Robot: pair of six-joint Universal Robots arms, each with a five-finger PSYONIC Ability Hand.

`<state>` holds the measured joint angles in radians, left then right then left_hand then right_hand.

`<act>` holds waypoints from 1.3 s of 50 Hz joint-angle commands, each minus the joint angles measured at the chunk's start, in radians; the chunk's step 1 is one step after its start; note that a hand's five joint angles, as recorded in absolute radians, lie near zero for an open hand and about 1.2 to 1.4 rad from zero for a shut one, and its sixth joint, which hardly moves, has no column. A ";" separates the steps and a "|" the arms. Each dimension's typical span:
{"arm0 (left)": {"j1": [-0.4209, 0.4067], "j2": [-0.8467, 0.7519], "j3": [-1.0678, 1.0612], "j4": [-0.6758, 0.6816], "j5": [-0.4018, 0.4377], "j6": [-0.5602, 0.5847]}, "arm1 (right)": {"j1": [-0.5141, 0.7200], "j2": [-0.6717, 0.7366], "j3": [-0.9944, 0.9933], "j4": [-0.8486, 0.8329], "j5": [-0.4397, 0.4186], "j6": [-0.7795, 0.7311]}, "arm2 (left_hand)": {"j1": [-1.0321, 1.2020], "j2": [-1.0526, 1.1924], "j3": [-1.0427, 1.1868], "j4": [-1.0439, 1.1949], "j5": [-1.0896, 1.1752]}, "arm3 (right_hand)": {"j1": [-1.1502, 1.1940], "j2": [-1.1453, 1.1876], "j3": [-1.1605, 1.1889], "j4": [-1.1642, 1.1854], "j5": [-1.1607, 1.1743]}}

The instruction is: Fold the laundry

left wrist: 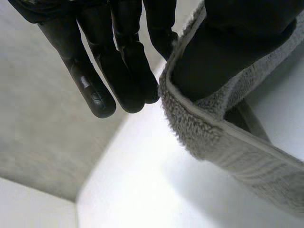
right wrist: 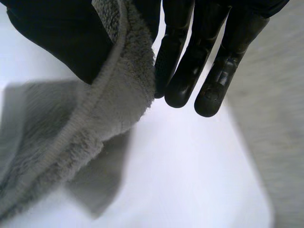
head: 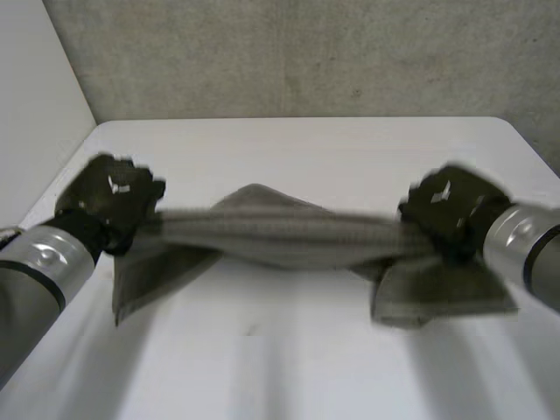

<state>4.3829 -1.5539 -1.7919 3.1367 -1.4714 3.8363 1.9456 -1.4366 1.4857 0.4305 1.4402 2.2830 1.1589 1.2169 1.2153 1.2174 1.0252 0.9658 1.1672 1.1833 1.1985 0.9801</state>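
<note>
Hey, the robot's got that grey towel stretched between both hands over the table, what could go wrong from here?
1. The left hand and right hand each pinch only the hemmed edge of the towel, so more tension might pull it free.
2. The towel is bunched between them, with loose ends drooping toward the table, so laying it down now would probably leave a creased, uneven fold.

The black right hand (right wrist: 187,57) is pinching the hemmed edge of a grey fluffy terry towel (right wrist: 95,128) between its thumb and the nearest of its straight fingers (right wrist: 216,90). The towel is running through the centre of the frame away from the hand, a looser fold drooping beneath it over the white counter (right wrist: 190,180).
</note>
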 commanded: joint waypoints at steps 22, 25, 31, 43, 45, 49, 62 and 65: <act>-0.062 -0.437 0.804 0.644 -0.023 -0.015 | 0.016 0.242 -0.518 -0.725 0.118 0.156 | 0.237 0.179 0.181 0.179 0.196 | 0.430 0.229 0.213 0.198 0.242; -0.060 -0.416 0.806 0.744 -0.017 -0.041 | 0.013 0.205 -0.452 -0.896 0.129 0.150 | 0.237 0.179 0.181 0.179 0.196 | 0.430 0.229 0.213 0.198 0.242; -0.040 -0.388 0.665 0.605 -0.015 -0.057 | 0.010 0.183 -0.352 -0.839 0.079 0.124 | 0.237 0.179 0.181 0.179 0.196 | 0.430 0.229 0.213 0.198 0.242; 0.029 -0.379 0.128 0.556 0.077 -0.054 | 0.004 0.232 -0.005 -0.647 -0.153 0.092 | 0.237 0.179 0.181 0.179 0.196 | 0.430 0.229 0.213 0.198 0.242; 0.029 -0.429 0.034 0.607 0.135 -0.044 | 0.001 0.301 0.048 -0.628 -0.159 0.075 | 0.237 0.179 0.181 0.179 0.196 | 0.430 0.229 0.213 0.198 0.242; 0.029 -0.481 -0.016 0.641 0.146 -0.031 | -0.001 0.367 0.064 -0.615 -0.144 0.053 | 0.237 0.179 0.181 0.179 0.196 | 0.430 0.229 0.213 0.198 0.242; 0.036 -0.419 -0.101 0.640 0.148 0.026 | -0.025 0.357 0.074 -0.449 -0.093 0.174 | 0.237 0.179 0.181 0.179 0.196 | 0.135 -0.066 -0.082 -0.098 -0.054; 0.044 -0.402 -0.112 0.634 0.148 0.026 | -0.060 0.332 0.084 -0.446 -0.089 0.293 | 0.237 0.179 0.181 0.179 0.196 | -0.187 -0.388 -0.405 -0.420 -0.376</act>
<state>4.4182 -1.9967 -1.8872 3.7803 -1.3224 3.8635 1.9258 -1.0630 1.5598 -0.0373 1.3477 2.4285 1.1976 1.2170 1.2159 1.2178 1.0403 0.7760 0.9014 0.9040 0.9058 0.7454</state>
